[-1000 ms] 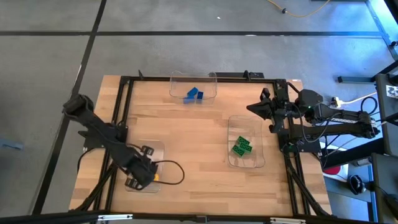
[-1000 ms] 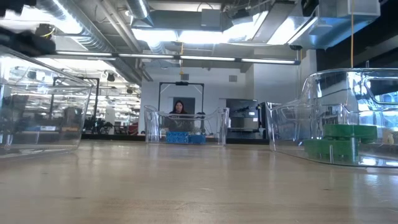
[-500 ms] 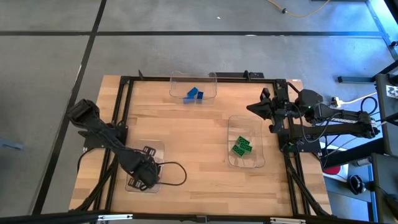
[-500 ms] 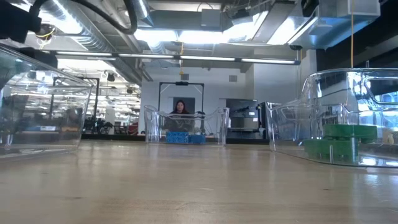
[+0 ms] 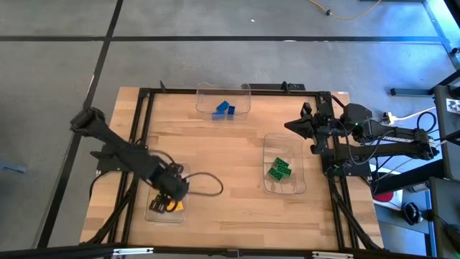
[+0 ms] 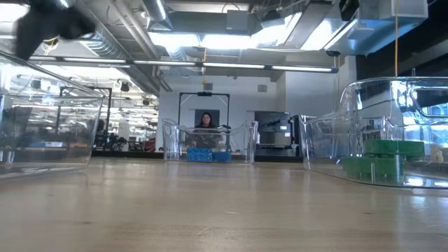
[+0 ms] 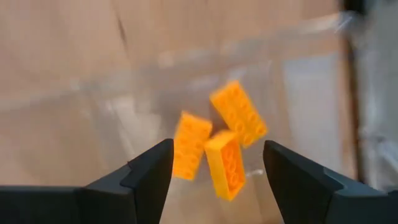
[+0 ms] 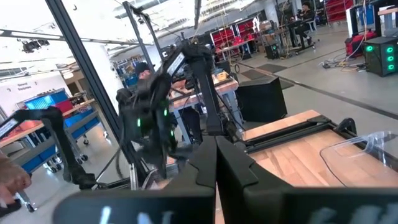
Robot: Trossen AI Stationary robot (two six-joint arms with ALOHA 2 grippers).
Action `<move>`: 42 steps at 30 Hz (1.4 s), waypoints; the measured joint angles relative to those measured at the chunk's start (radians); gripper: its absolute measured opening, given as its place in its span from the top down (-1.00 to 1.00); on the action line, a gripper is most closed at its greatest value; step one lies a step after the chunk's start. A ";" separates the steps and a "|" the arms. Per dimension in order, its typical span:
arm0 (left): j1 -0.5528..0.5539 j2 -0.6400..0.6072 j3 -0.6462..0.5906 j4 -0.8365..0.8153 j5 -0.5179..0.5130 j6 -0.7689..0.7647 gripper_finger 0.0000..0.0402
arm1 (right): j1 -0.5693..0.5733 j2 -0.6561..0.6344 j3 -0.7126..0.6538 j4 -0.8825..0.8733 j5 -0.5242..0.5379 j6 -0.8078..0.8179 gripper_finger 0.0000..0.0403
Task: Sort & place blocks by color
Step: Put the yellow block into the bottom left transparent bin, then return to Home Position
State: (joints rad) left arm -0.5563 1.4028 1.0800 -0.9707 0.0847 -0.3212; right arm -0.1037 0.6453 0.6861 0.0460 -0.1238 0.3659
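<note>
Orange blocks [image 7: 217,146] lie in the near-left tray [image 5: 159,214] beneath my left hand [image 7: 214,171], its fingers apart and empty; blue blocks [image 5: 224,109] and green blocks [image 5: 279,170] sit in their own trays; right hand [image 8: 216,163] parked at the worktop [image 5: 223,155] edge, fingers together; sorting looks finished

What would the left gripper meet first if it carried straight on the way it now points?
Probably the orange bricks lying in the clear tray: they sit straight ahead of the open left gripper, though depth is unclear.

Dark jointed arms, black looping cable [image 5: 205,188], apparently matte wedge-shaped fingers [image 7: 146,171].
</note>
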 joint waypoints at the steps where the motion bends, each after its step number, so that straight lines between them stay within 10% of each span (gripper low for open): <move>1: 0.020 -0.028 0.019 -0.006 -0.009 0.022 -0.18 | 0.000 0.000 0.000 0.000 0.000 0.000 1.00; 9: 0.286 -0.245 0.125 0.176 -0.281 0.146 -0.18 | 0.000 0.000 0.000 0.000 0.000 0.000 1.00; 19: 0.602 -0.427 -0.030 0.803 -0.228 0.261 -0.15 | 0.000 0.000 0.000 0.000 0.000 -0.005 1.00; 33: 0.632 -0.455 -0.218 1.103 -0.083 0.170 0.91 | 0.000 0.000 0.000 -0.008 -0.018 -0.031 1.00; 42: 0.600 -0.622 -0.381 1.104 -0.102 0.160 0.99 | 0.000 0.000 0.000 -0.011 -0.088 -0.020 1.00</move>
State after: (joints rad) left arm 0.0439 0.7805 0.6986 0.1336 -0.0170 -0.1615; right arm -0.1032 0.6454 0.6861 0.0354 -0.2119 0.3455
